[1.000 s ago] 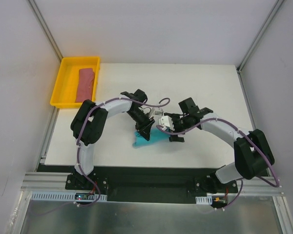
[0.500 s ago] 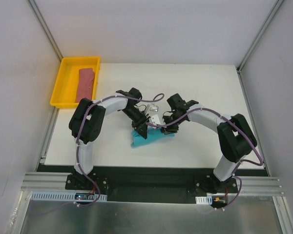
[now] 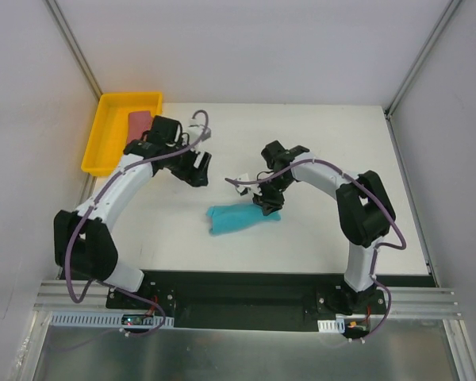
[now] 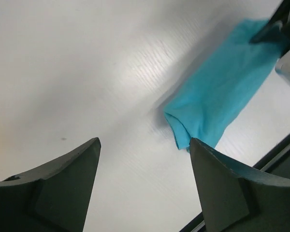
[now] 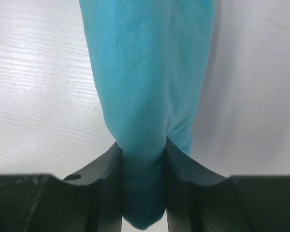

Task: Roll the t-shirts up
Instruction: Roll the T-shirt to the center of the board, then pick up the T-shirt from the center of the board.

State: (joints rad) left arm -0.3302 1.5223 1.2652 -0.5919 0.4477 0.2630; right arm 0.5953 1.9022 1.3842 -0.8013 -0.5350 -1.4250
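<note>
The teal-blue t-shirt [image 3: 236, 218] lies as a roll on the white table, mid-front. My right gripper [image 3: 268, 208] is shut on its right end; in the right wrist view the teal-blue t-shirt [image 5: 145, 82] is pinched between the two fingers [image 5: 106, 179] of that gripper [image 5: 142, 188]. My left gripper [image 3: 197, 168] hangs open, apart from the roll to its back left. In the left wrist view this gripper [image 4: 144, 159] holds nothing, and the roll [image 4: 222, 101] lies beyond it at upper right. The red-pink t-shirt [image 3: 140, 121] rests in the tray, partly hidden by my left arm.
The yellow tray [image 3: 93, 143] stands at the table's back left corner. A black rail [image 3: 238, 286] with both arm bases runs along the near edge. Grey walls enclose the table on the left, back and right.
My left gripper let go of the teal-blue roll, opened and swung back left toward the tray. The right gripper closed on the roll's right end.
</note>
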